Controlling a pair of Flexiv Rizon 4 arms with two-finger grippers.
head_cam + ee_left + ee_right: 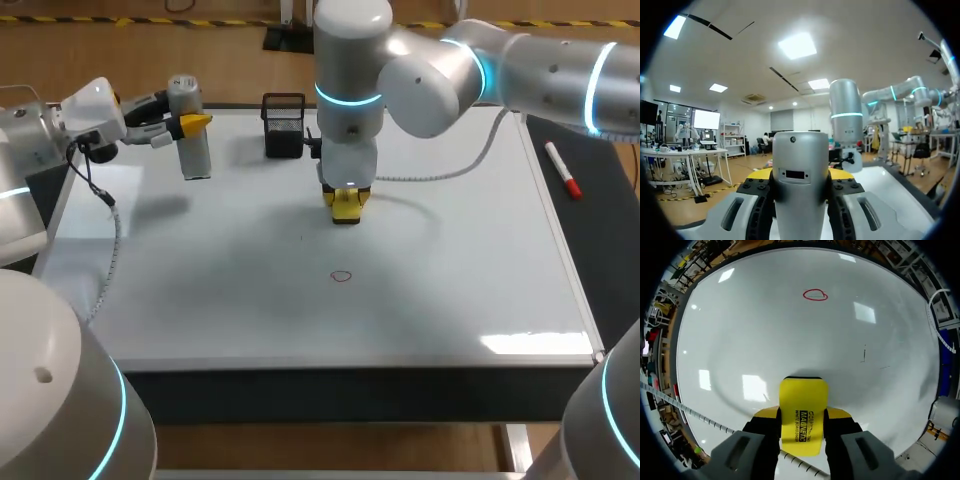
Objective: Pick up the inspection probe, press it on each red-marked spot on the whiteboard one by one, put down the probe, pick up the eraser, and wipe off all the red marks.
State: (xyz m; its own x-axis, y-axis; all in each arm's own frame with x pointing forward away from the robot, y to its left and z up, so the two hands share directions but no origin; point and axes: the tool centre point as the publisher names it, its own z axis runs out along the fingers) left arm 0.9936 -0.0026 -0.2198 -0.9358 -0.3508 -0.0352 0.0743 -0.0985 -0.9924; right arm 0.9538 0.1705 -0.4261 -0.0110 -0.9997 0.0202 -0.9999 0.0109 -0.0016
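Observation:
A silver cylindrical probe (190,135) stands upright over the whiteboard's (450,290) far-left part, with my left gripper (188,124) shut on its upper half. In the left wrist view the probe (800,170) fills the gap between the yellow-tipped fingers (759,175). My right gripper (345,200) points straight down at the board's middle, shut on a yellow eraser (346,208) that rests on or just above the surface. One small red circle (342,276) lies nearer the front edge. From the right wrist, the eraser (803,405) is between the fingers and the red circle (815,295) lies well ahead.
A black holder (284,125) stands at the board's back edge, just left of my right arm. A red marker pen (563,170) lies off the board's right side. A white cable (440,170) trails across the board from my right wrist.

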